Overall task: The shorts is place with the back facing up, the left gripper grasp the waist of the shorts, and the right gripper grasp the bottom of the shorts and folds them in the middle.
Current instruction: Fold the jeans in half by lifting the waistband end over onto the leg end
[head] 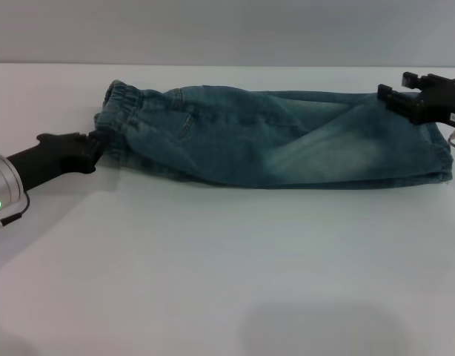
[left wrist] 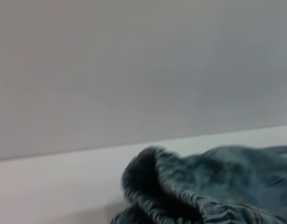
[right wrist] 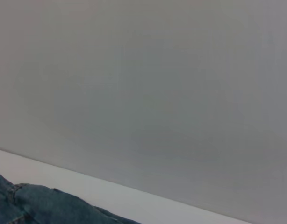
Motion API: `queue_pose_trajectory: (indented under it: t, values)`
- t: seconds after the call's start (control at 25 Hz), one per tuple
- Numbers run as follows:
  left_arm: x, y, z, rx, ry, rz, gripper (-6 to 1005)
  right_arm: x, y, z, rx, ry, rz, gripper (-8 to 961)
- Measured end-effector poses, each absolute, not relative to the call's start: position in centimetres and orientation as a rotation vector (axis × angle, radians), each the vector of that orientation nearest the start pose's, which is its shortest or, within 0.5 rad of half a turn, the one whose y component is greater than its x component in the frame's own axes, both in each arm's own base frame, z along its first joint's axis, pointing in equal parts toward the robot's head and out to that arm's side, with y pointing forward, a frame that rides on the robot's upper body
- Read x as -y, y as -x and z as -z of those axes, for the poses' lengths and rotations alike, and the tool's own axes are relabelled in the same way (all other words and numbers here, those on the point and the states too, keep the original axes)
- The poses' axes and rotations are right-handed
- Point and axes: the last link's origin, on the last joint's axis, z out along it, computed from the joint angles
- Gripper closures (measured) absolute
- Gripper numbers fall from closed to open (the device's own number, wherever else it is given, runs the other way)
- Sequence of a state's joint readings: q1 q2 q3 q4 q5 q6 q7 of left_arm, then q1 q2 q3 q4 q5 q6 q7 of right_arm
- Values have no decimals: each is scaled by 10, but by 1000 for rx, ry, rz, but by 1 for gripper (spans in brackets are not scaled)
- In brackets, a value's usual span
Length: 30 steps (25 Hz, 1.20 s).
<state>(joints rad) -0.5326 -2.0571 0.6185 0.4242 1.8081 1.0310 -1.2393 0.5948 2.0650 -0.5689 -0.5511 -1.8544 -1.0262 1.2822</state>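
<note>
The blue-green denim shorts (head: 272,137) lie flat across the white table, running left to right. Their ruffled waist (head: 116,111) is at the left end, and it fills the lower part of the left wrist view (left wrist: 190,186). My left gripper (head: 96,146) lies low on the table at the near corner of the waistband, shut on its edge. The bottom of the shorts (head: 442,152) is at the right end. My right gripper (head: 398,87) hovers over the far corner of that end, open with nothing in it. A strip of denim (right wrist: 36,205) shows in the right wrist view.
The white table (head: 227,267) stretches wide in front of the shorts. A grey wall (head: 227,30) rises right behind the table's far edge, close to the shorts.
</note>
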Motion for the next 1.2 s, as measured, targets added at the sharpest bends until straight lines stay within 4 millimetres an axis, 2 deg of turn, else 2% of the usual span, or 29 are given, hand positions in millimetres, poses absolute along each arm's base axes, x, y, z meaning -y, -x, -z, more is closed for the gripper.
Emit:
queue_pose_trajectory:
  t: [0.32, 0.6, 0.92, 1.2]
  values:
    - [-368, 296, -18, 729, 2251, 754, 938, -405, -286, -11, -716, 2220, -558, 400]
    - [-371, 271, -38, 619, 2252, 925, 948, -414, -266, 4, -706, 2275, -585, 400]
    - [-376, 248, -53, 530, 2279, 1013, 957, -416, -244, 36, -701, 2392, -545, 401]
    - [-377, 233, -59, 487, 2326, 1049, 962, -421, -212, 59, -673, 2496, -570, 400]
